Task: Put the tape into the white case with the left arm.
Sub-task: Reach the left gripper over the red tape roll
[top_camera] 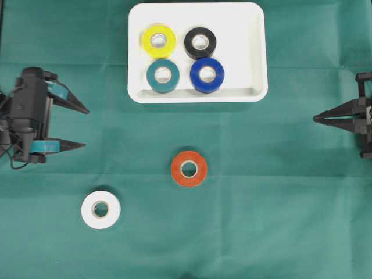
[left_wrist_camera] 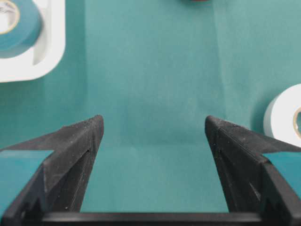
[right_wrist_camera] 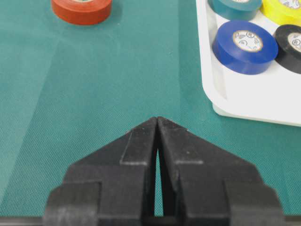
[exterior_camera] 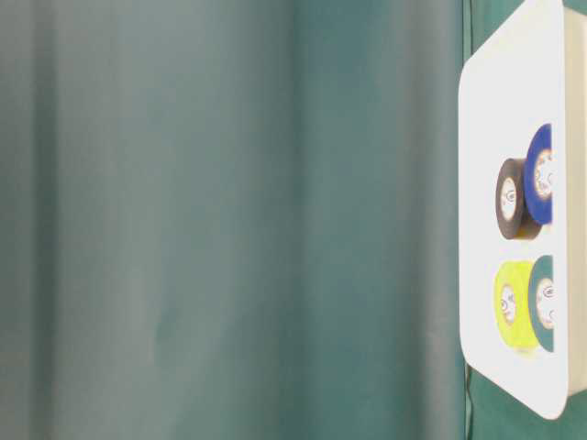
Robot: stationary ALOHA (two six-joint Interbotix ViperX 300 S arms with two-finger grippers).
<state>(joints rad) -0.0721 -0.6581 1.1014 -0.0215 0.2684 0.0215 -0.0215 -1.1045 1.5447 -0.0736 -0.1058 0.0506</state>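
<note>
The white case (top_camera: pixel 256 58) lies at the top middle of the green cloth and holds several tape rolls, among them a teal one (top_camera: pixel 163 75) and a blue one (top_camera: pixel 207 74). An orange-red tape (top_camera: pixel 189 168) lies flat on the cloth below the case. A white tape (top_camera: pixel 100 209) lies further down to the left. My left gripper (top_camera: pixel 86 127) hovers at the left edge, open and empty, its fingers pointing right. In the left wrist view the left gripper (left_wrist_camera: pixel 154 123) frames bare cloth, with the white tape (left_wrist_camera: pixel 284 117) at the right edge. My right gripper (top_camera: pixel 315 118) is shut at the far right.
The right wrist view shows the right gripper (right_wrist_camera: pixel 157 120) over cloth, the orange-red tape (right_wrist_camera: pixel 81 9) ahead on the left and the case rim (right_wrist_camera: pixel 263 106) on the right. The table-level view shows the case (exterior_camera: pixel 495 110) against a green backdrop.
</note>
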